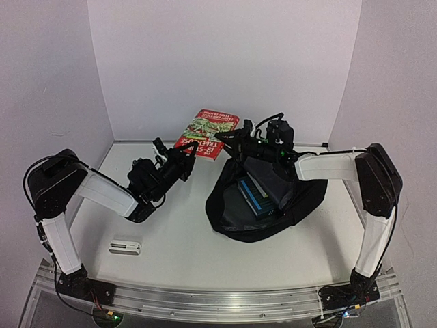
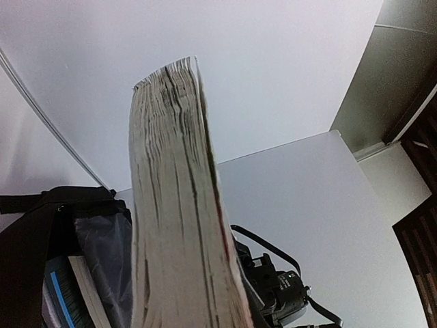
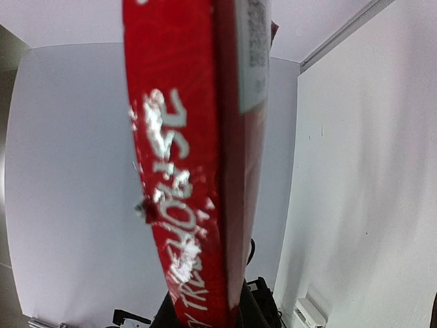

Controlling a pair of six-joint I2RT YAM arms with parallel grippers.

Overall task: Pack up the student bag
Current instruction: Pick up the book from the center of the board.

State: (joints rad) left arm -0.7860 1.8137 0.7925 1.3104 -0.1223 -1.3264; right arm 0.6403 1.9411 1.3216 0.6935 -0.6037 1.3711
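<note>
**Grip condition.** The right gripper [image 1: 232, 141] is clamped on the spine end of the red book [image 1: 208, 132]. In its wrist view the red spine [image 3: 198, 171] runs straight out from between the jaws, which are hardly in frame. The left gripper [image 1: 186, 154] meets the opposite, page-edge side. In its wrist view the page block [image 2: 181, 205] rises directly ahead of the jaws, but the fingers themselves are out of frame. Whether this claw is pressing on the book or only bracketing it cannot be told.

**Reason for the two-sided hold.** The book is a limp paperback. Support on both long edges probably prevents it from sagging or fanning open, and allows it to be turned edge-on.

**Location of the task item.** The student bag [image 1: 232, 212] lies on the table [image 1: 177, 225] directly below and on the near side of the right gripper, and to the right of the left gripper. Its mouth gapes upward, so a book can drop in from above. A blue-edged book [image 1: 256, 196] lies inside already, which suggests packing is partly done.

**Next requirement (judgement).** The book must travel toward the bag mouth. One claw will likely need to let go before insertion.

**Other item.** A small white object [image 1: 125, 246] lies on the table well to the near side of the left gripper, apart from the bag.
</note>
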